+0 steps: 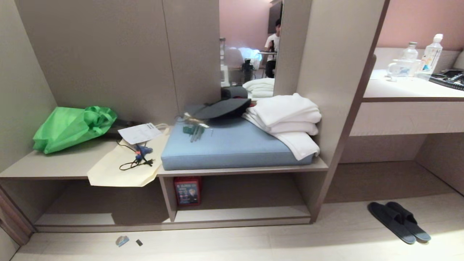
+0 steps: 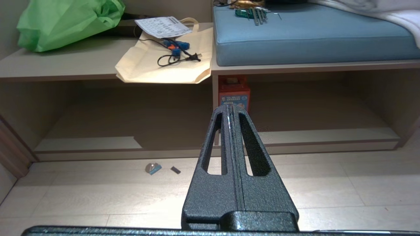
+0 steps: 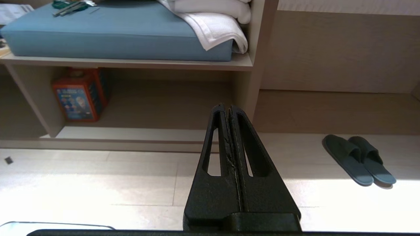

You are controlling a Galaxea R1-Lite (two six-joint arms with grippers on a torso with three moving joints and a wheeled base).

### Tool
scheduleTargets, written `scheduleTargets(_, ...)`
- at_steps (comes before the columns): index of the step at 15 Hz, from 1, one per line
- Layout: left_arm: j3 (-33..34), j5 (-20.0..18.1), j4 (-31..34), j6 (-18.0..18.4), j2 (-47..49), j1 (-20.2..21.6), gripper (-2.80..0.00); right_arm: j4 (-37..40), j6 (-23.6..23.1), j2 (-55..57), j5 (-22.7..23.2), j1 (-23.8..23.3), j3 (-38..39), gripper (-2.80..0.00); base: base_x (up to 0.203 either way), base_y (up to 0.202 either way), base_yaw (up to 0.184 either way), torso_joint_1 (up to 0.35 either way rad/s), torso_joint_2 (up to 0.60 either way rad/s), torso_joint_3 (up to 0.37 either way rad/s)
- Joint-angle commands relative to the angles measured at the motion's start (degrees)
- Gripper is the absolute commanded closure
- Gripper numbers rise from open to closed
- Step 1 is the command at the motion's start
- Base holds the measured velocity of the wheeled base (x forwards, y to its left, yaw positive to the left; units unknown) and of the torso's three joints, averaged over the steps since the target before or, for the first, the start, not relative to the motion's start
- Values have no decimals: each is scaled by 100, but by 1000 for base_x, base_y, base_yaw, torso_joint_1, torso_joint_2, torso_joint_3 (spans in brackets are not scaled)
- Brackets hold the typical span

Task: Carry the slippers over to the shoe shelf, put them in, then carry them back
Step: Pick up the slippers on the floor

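Sitting side by side on the floor at the lower right of the head view, the slippers [image 1: 398, 221] are touching each other and lying well apart from the shoe shelf [image 1: 239, 214], the narrower low cubby at the lower middle of that frame. Nothing of the task is looking done yet: the cubby's pale bottom board is holding no slippers, only a red box [image 1: 187, 191] standing at its left end. Carrying, placing and bringing back are all remaining.

The left end effector [image 2: 232, 108] is pointing at the cubbies with its fingers pressed together and gripping nothing. The right end effector [image 3: 226, 108] is likewise closed tight and empty, with the slippers lying at the middle right of its view. Neither arm is showing in the head view.
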Motion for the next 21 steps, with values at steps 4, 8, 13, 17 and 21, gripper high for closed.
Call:
scheduleTargets(4, 0, 0, 1, -13, -1, 0, 0, -2, -13, 4, 1, 2, 0, 0, 26, 0, -1, 2, 0, -1)
scheduleTargets(8, 0, 0, 1, -13, -1, 0, 0, -2, -4, 4, 1, 2, 0, 0, 0, 0, 0, 0, 0, 0)
scheduleTargets(13, 0, 0, 1, -13, -1, 0, 0, -2, -4, 4, 1, 2, 0, 0, 0, 0, 0, 0, 0, 0)
scheduleTargets(17, 0, 0, 1, -13, -1, 0, 0, -2, -4, 4, 1, 2, 0, 0, -1, -116, -3, 3, 2, 0)
scheduleTargets(21, 0, 0, 1, -13, -1, 0, 0, -2, 5, 4, 1, 2, 0, 0, 0, -199, 1, 3, 3, 4)
